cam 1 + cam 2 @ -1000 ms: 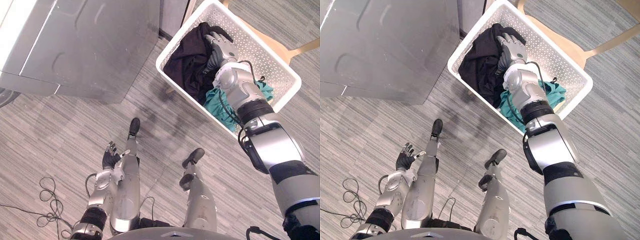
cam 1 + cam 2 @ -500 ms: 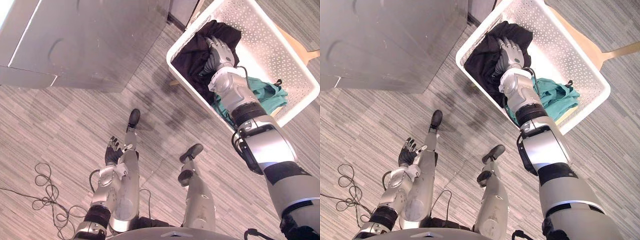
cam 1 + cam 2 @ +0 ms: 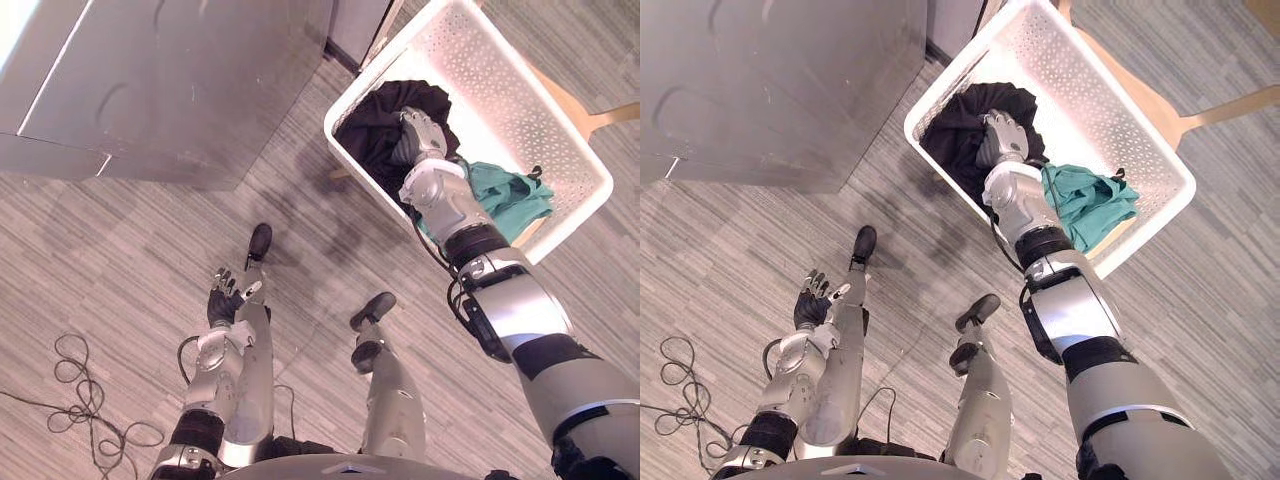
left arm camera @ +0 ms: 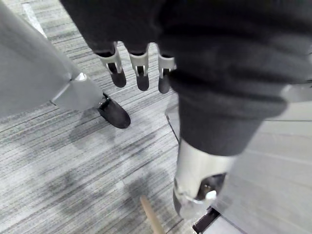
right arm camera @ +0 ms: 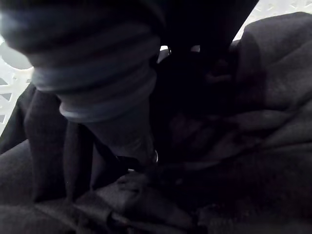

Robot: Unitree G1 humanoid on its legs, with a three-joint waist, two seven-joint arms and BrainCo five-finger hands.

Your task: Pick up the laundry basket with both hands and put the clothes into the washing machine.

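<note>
Right hand sits on black garment at basket's left end, grip can't be told; left hand well apart, low, near side, fingers slack, empty

both head eyes look steeply down on one laundry basket and floor; wrist cameras look from very close.

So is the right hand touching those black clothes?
Touching: the right eye view shows the right hand lying directly on the black clothes inside the basket.
</note>
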